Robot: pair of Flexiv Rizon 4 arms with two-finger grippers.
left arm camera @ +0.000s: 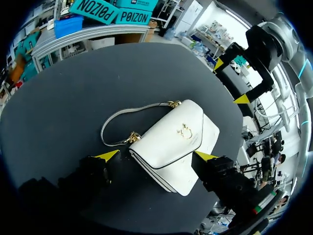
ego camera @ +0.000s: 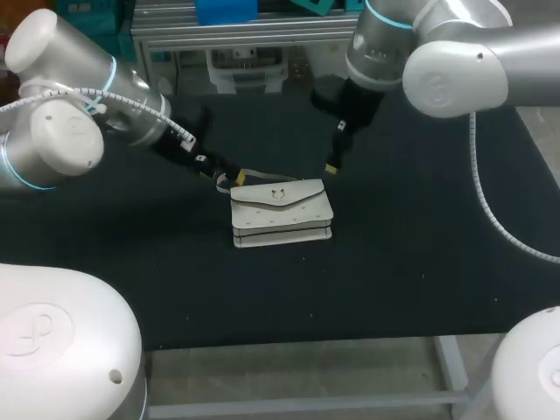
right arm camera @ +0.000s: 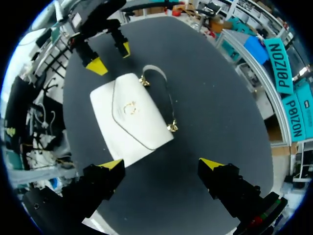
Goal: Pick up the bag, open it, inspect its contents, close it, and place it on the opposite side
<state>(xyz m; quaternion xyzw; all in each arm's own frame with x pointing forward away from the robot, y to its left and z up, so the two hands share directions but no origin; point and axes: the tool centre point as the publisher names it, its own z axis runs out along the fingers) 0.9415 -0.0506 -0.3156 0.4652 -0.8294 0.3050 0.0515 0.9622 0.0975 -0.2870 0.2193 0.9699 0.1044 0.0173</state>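
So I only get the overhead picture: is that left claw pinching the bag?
Observer: No. The left wrist view shows the left gripper open wide, the white bag lying between its yellow tips.
Operator: And the strap?
Observer: The strap lies loose in a loop on the table beside the bag, nothing holding it.
Operator: The other claw?
Observer: The right gripper is open too, the bag ahead of it, closed by its gold clasp.
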